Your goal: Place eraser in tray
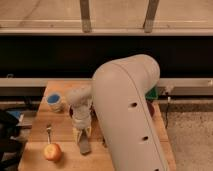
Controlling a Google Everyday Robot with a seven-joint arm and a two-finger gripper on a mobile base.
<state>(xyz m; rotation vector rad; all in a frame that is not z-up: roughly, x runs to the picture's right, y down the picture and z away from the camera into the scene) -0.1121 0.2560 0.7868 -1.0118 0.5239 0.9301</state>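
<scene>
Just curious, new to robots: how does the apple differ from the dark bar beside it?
The apple is round and orange-red; the eraser is a flat, dark, elongated bar. The apple sits alone near the table's front left corner; the eraser lies right at the robot's hand, over the table's middle. Both appear to rest on the wooden table.

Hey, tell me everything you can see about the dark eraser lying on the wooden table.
The eraser is a flat, elongated dark grey-brown bar, plain and matte. It lies flat on the wooden table near the front edge, its long side running roughly away from the camera. Its far end sits right below the gripper, which covers that end; whether the two touch cannot be told. The apple lies apart to its left.
</scene>
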